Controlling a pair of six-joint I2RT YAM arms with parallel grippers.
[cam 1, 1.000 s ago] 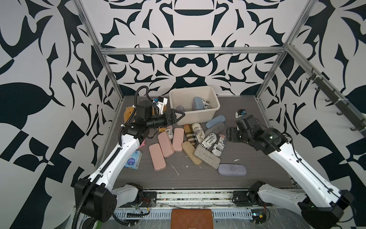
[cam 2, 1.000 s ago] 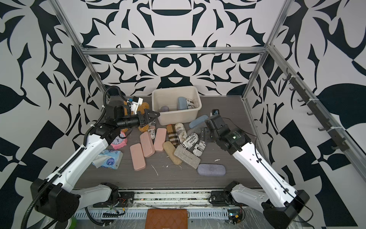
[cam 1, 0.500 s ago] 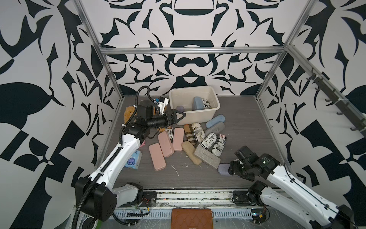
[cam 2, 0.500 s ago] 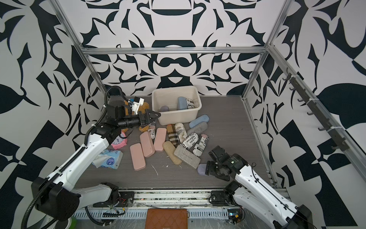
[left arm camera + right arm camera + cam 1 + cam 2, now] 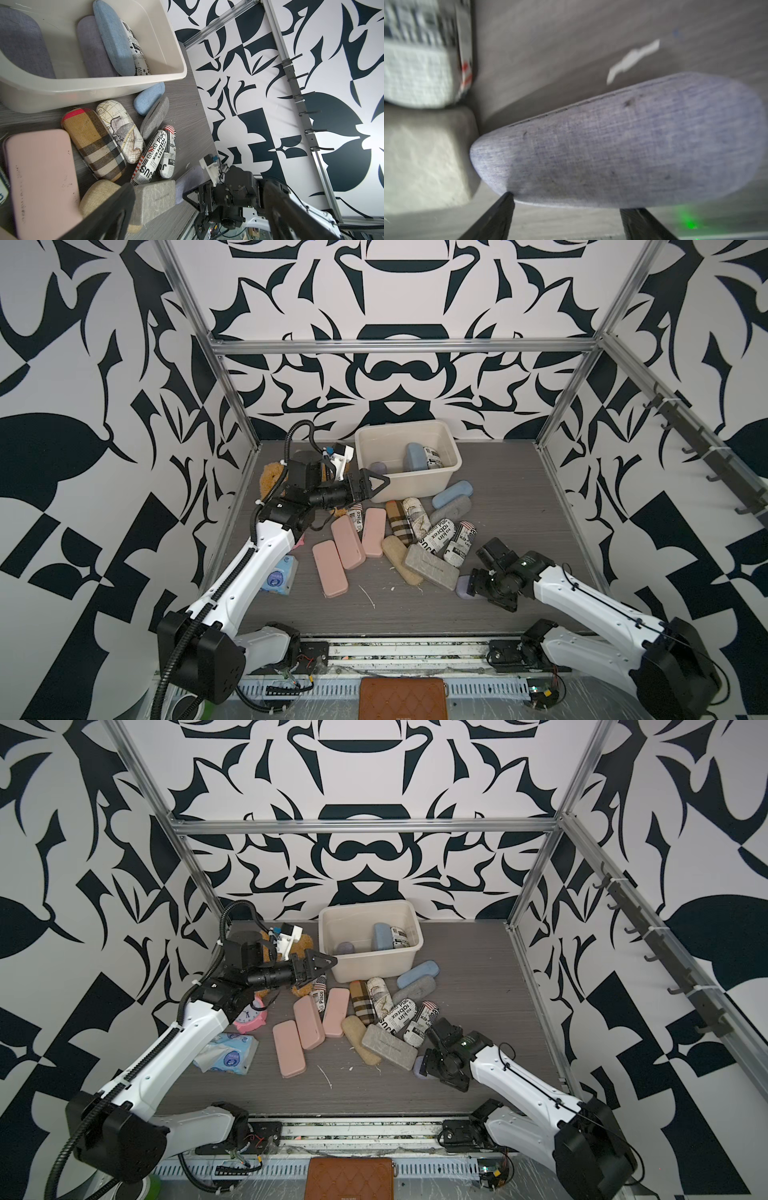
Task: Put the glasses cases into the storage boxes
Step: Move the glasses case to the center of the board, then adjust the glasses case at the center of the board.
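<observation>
R tool: jaws spread, nothing clamped btwn them. It sits low at the surface, well out from the tub on its robot side, off toward the tub's right end. Tips are at the long edge of the lilac case, which lies flat just ahead of them. One black finger looks to touch that edge, the other stops just short; view is blurred. One end of the lilac case meets the grey block case.

L tool: released, jaws wide, empty, hanging level just off the tub's front-left corner.

In the tub: light blue case, newsprint case beside it, greyish-lilac case nr the front wall.

Other cases lie loose on the robot side of the tub:
- Second blue case & grey felt case, by the front wall's right end.
- Plaid case & map-print case, just off the wall.
- Two more newsprint cases, tan case & 3 pink cases, further out.

Tissue pkt lies well out from the tub's left end. Brown wallet is furthest from the tub, off the surface.
</observation>
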